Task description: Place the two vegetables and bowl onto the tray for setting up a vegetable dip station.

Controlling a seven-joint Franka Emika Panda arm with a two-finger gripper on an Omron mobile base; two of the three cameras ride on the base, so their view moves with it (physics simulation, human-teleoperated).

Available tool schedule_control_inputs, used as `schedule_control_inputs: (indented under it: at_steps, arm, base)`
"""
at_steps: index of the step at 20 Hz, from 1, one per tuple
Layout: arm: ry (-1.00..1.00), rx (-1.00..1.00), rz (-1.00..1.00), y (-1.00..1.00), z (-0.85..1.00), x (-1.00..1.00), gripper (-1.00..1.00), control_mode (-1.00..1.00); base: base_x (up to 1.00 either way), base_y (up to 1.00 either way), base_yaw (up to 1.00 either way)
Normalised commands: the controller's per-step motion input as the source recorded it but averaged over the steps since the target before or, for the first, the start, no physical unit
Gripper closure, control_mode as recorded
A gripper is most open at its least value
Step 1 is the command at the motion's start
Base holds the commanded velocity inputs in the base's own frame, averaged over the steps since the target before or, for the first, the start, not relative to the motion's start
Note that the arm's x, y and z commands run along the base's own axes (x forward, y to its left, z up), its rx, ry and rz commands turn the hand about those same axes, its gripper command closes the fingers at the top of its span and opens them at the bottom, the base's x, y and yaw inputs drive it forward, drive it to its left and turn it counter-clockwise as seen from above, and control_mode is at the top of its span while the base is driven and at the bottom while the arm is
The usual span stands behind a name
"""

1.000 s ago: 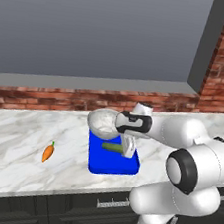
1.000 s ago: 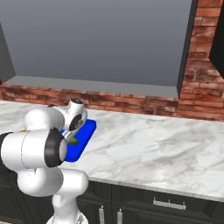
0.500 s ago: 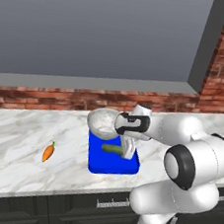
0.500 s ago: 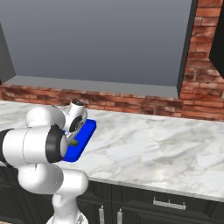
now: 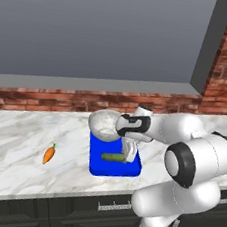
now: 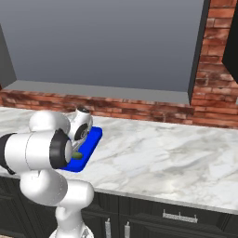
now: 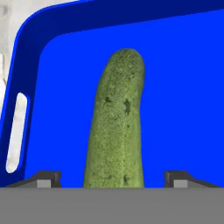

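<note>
blue tray (image 7: 183, 87) is right under the gripper (image 7: 113, 178), its fingers spread wide on both sides of the cucumber (image 7: 117, 131), so close on it before lifting.

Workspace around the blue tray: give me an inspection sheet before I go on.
Surface: marble counter.
Job's things: cucumber lies flat on the tray; bowl at the tray's far end, whether on it I cannot tell; carrot on the counter left of the tray.
Clutter: nothing seen.
Grippers: gripper open, fingers either side of the cucumber.
Cables: nothing seen.
Surroundings: brick wall, dark drawers below.
</note>
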Motion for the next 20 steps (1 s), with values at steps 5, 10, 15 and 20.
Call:
schedule_control_inputs:
  at_steps: [5, 10, 15, 20]
  arm:
    - [0.02, 0.0, 0.0, 0.0, -0.02, -0.01, -1.0, -1.0]
    - [0.01, 0.0, 0.0, 0.03, 0.05, -0.09, -1.0, -1.0]
    - [0.07, 0.0, -0.04, 0.13, 0.13, -0.24, -1.0, -1.0]
    - [0.04, 0.0, -0.07, 0.14, 0.18, -0.25, -1.0, -1.0]
  base:
    - [0.0, 0.0, 0.0]
    - [0.0, 0.0, 0.0]
    - [0.0, 0.0, 0.0]
    - [0.0, 0.0, 0.0]
